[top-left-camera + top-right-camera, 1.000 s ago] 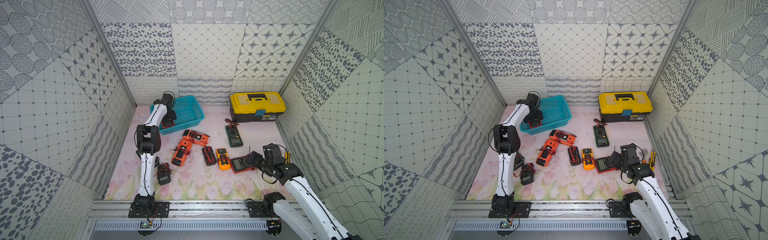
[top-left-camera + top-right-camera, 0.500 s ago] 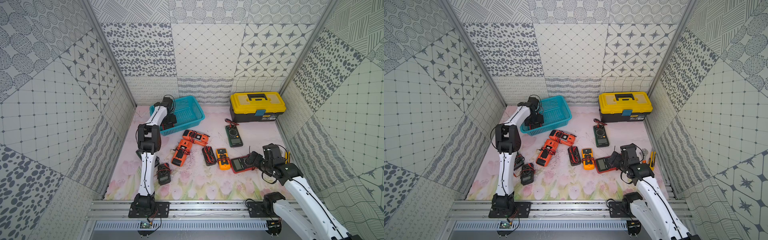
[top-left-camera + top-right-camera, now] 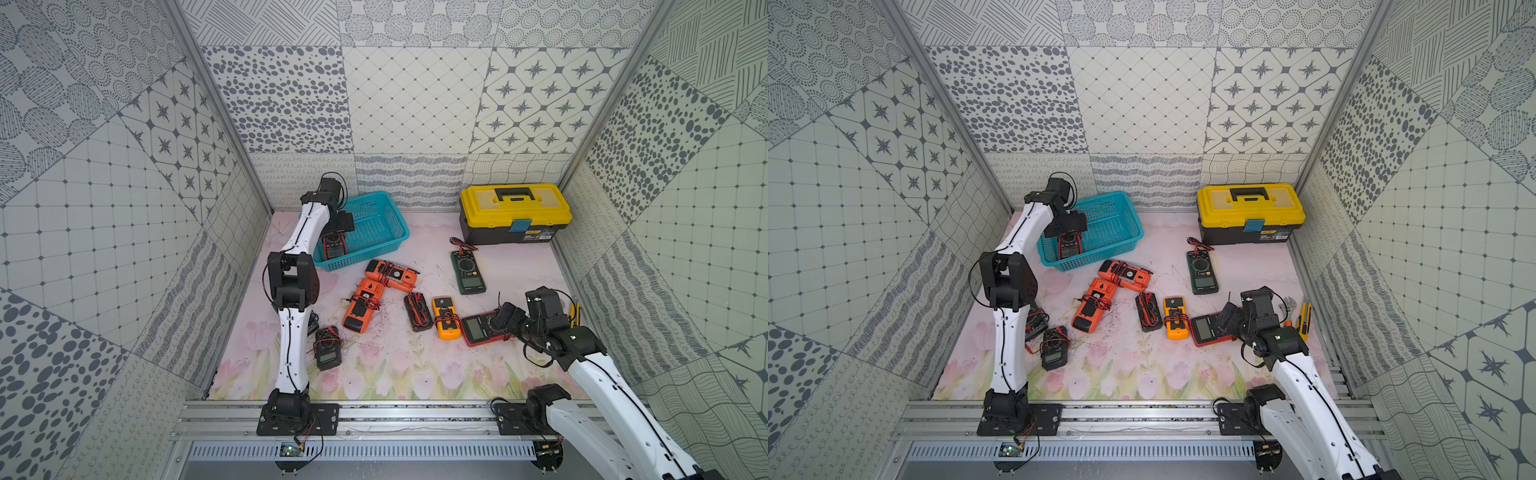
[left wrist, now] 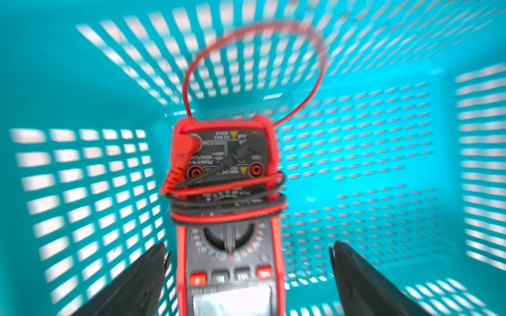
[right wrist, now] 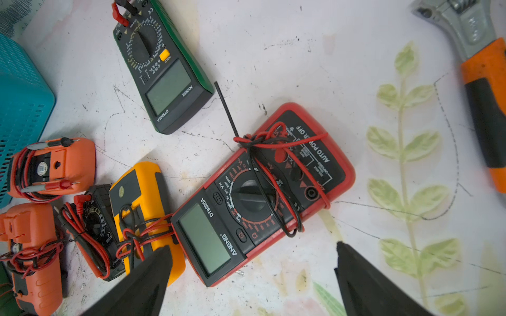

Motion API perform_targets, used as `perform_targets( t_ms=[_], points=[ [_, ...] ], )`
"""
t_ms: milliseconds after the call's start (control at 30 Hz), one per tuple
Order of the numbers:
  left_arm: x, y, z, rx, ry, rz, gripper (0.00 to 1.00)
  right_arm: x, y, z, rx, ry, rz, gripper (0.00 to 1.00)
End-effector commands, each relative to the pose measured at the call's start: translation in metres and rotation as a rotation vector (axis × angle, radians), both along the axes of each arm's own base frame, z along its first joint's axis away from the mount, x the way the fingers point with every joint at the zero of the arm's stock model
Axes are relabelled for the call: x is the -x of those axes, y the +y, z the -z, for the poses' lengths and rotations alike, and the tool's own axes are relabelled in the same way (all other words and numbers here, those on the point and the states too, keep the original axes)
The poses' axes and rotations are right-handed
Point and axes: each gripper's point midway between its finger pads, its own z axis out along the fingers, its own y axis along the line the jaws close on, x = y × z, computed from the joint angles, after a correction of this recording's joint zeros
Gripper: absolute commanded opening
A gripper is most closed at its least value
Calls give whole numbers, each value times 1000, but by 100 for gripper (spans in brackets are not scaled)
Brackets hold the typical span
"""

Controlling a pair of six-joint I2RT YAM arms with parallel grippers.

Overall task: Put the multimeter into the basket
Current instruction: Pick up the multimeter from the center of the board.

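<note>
The turquoise basket [image 3: 399, 239] [image 3: 1136, 237] stands at the back left. A red-and-black multimeter [image 3: 334, 245] [image 3: 1069, 245] [image 4: 227, 191], its leads wound round it, lies inside the basket at the near left corner. My left gripper [image 3: 337, 232] [image 4: 249, 246] hangs over it inside the basket [image 4: 356, 164], open, with a gap between each finger and the meter's sides. My right gripper [image 3: 500, 318] [image 5: 252, 246] is open low over a red multimeter [image 3: 478, 328] [image 5: 260, 191] that lies on the mat at the front right. It holds nothing.
On the mat lie a green meter [image 3: 467, 272], a yellow one [image 3: 445, 318], a black one [image 3: 417, 311], two orange ones [image 3: 390, 274] and small dark ones [image 3: 328, 353] by the left arm. The yellow-lidded toolbox [image 3: 515, 212] stands back right. A wrench [image 5: 465, 41] lies by the right wall.
My left gripper's jaws have spread wider and stand off the multimeter, which stays in the basket. The right arm has not moved.
</note>
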Motion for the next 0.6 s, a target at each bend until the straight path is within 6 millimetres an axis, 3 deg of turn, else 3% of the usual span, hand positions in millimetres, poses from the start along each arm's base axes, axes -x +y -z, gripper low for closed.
perform_targets(
  t_ms=[0, 133, 267, 433, 567],
  points=[
    [10, -11, -57, 73, -76, 53, 99, -6, -2, -8, 5, -51, 9, 98],
    [37, -25, -74, 138, -46, 83, 99, -7, -5, -8, 15, -51, 27, 98],
    [77, -56, -78, 206, -38, 162, 99, -5, -8, -3, 15, -38, 53, 98],
    [135, -94, -70, 194, -101, 301, 99, -5, -8, 0, 6, -39, 59, 99],
    [178, -104, -58, 274, -124, 331, 99, -6, -9, -2, 16, -46, 63, 98]
  ],
)
